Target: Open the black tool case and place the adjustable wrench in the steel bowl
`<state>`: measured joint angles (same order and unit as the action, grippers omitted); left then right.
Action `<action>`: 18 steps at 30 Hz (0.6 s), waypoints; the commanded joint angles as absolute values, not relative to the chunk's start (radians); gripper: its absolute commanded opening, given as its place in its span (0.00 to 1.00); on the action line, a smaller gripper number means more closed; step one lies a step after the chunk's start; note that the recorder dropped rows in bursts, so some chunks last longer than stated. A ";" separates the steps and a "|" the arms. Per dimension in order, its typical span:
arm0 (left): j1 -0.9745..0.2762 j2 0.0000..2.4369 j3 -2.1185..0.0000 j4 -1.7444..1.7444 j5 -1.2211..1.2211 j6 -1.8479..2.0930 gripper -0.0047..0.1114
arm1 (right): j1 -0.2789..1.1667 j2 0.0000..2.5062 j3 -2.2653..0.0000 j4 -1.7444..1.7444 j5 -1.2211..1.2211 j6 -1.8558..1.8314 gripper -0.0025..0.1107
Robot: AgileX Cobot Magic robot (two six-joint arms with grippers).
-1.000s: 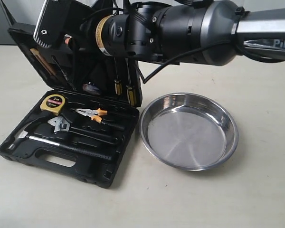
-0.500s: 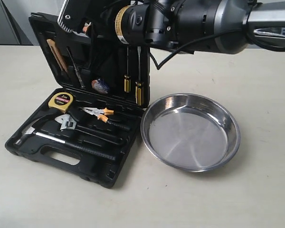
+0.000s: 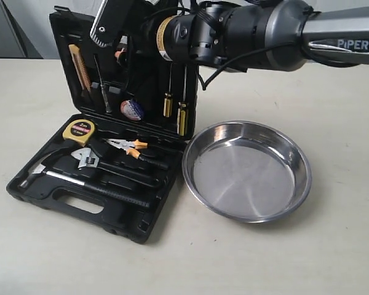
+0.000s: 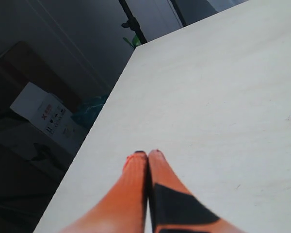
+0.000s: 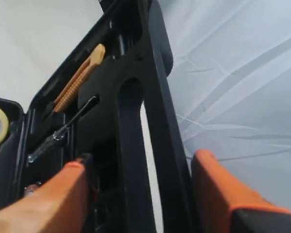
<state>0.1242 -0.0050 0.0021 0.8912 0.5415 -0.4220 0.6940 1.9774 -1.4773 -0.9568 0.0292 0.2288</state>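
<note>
The black tool case (image 3: 80, 206) lies open on the table with its lid (image 3: 129, 80) standing nearly upright. The adjustable wrench (image 3: 83, 158), silver head and black handle, rests in the base tray between the tape measure and the hammer. To the case's right, the steel bowl (image 3: 246, 175) sits with nothing in it. My right gripper (image 3: 122, 50) is at the lid's top edge. In the right wrist view its orange fingers (image 5: 63, 194) straddle the lid's handle rim (image 5: 136, 97), open. My left gripper (image 4: 148, 153) is shut on nothing, over bare table near an edge.
The base also holds a yellow tape measure (image 3: 79, 130), orange-handled pliers (image 3: 126, 146) and a hammer (image 3: 92, 187). Screwdrivers (image 3: 175, 107) and an orange utility knife (image 3: 79, 67) sit in the lid. My right arm (image 3: 264, 34) spans the back above the case and bowl.
The lid has swung further up to nearly vertical, and the whole case has slid a little to the right. My right gripper came down a little and moved right with the lid's edge.
</note>
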 commanded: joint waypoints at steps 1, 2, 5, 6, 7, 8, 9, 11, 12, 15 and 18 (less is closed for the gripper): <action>0.118 0.000 0.000 0.889 0.533 -0.426 0.04 | 0.656 2.016 -1.498 -0.934 0.132 0.240 0.53; 0.118 0.000 0.000 0.889 0.533 -0.426 0.04 | 0.651 2.017 -1.506 -0.934 0.130 0.240 0.53; 0.118 0.000 0.000 0.889 0.533 -0.426 0.04 | 0.636 2.017 -1.556 -0.941 0.130 0.238 0.53; 0.118 0.000 0.000 0.889 0.533 -0.426 0.04 | 0.633 2.017 -1.567 -0.941 0.130 0.238 0.53; 0.118 0.000 0.000 0.889 0.533 -0.426 0.04 | 0.628 2.017 -1.589 -0.941 0.133 0.238 0.53; 0.118 0.000 0.000 0.889 0.533 -0.426 0.04 | 0.628 2.017 -1.602 -0.941 0.145 0.238 0.53; 0.118 0.000 0.000 0.889 0.533 -0.426 0.04 | 0.628 2.017 -1.631 -0.941 0.160 0.238 0.53; 0.118 0.000 0.000 0.889 0.533 -0.426 0.04 | 0.628 2.017 -1.669 -0.941 0.184 0.240 0.53; 0.118 0.000 0.000 0.889 0.533 -0.426 0.04 | 0.628 2.017 -1.684 -0.926 0.208 0.240 0.53; 0.118 0.000 0.000 0.889 0.533 -0.426 0.04 | 0.655 2.017 -1.691 -0.813 0.311 0.244 0.40; 0.118 0.000 0.000 0.889 0.531 -0.426 0.04 | 0.696 2.017 -1.691 -0.708 0.472 0.239 0.04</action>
